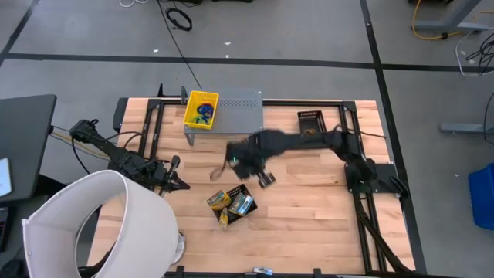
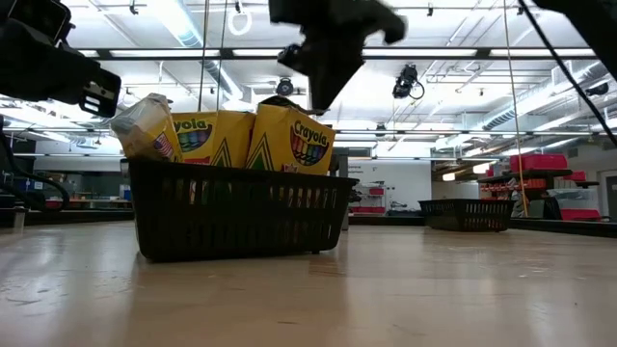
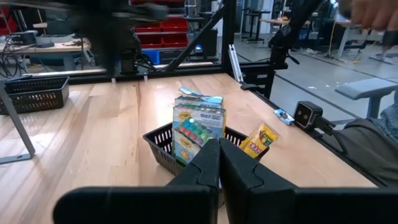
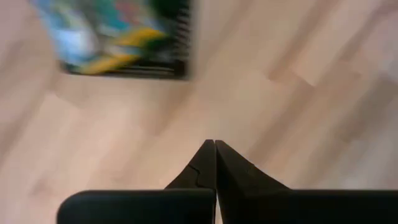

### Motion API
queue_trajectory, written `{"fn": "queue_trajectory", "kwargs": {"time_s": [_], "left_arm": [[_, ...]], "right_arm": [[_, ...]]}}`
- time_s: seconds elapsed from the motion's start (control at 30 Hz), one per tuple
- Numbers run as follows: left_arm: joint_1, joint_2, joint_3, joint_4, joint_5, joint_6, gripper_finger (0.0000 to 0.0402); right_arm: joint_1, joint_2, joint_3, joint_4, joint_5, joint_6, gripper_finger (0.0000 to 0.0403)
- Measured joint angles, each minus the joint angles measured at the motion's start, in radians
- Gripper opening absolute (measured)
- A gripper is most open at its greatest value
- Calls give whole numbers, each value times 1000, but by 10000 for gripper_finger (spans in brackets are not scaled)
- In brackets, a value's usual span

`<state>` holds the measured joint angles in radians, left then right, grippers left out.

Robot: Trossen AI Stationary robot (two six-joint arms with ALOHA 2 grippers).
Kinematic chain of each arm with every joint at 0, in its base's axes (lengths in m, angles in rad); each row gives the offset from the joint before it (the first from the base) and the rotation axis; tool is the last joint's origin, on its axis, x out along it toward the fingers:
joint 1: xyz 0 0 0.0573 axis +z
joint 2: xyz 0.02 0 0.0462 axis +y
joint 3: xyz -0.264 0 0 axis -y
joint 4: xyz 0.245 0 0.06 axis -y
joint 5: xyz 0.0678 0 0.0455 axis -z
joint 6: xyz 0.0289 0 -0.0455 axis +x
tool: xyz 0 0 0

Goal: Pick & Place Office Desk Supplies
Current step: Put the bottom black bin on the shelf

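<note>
We risk clipping the black basket (image 1: 234,207) if our right gripper (image 1: 231,164), jaws together and empty, swings low just beyond its twelve o'clock. The crayon boxes (image 2: 253,141), yellow-and-green, stand upright inside, one leaning out. Our left gripper (image 1: 176,179), closed too, waits at its nine o'clock

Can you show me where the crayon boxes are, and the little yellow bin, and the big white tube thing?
Yellow-and-green cardboard crayon boxes (image 2: 289,140), low view, on the front face of the right-hand box.
Small yellow plastic bin (image 1: 191,110), high view, on its left wall.
Big white cylinder (image 1: 131,224), high view, on its curved outer side.
</note>
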<state>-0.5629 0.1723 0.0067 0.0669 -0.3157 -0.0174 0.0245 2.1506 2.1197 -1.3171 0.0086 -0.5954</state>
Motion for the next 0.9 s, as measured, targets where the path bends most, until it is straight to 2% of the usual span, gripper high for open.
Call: {"fn": "queue_trajectory", "kwargs": {"time_s": [0.13,0.3,0.5,0.57,0.73,0.9], "left_arm": [[0,1,0,-3,-2,2,8],[0,1,0,-3,-20,2,8],[0,0,0,8,-25,2,8],[0,0,0,12,-27,5,8],[0,0,0,15,-28,20,8],[0,0,0,17,-28,9,8]], "right_arm": [[109,-2,0,-17,-11,89,0],[215,-8,-1,34,-184,285,0],[319,-8,-148,238,-254,441,0],[333,-9,-229,329,-224,478,0],[339,-8,-398,527,-71,590,0],[339,-7,-499,617,91,655,0]]}}
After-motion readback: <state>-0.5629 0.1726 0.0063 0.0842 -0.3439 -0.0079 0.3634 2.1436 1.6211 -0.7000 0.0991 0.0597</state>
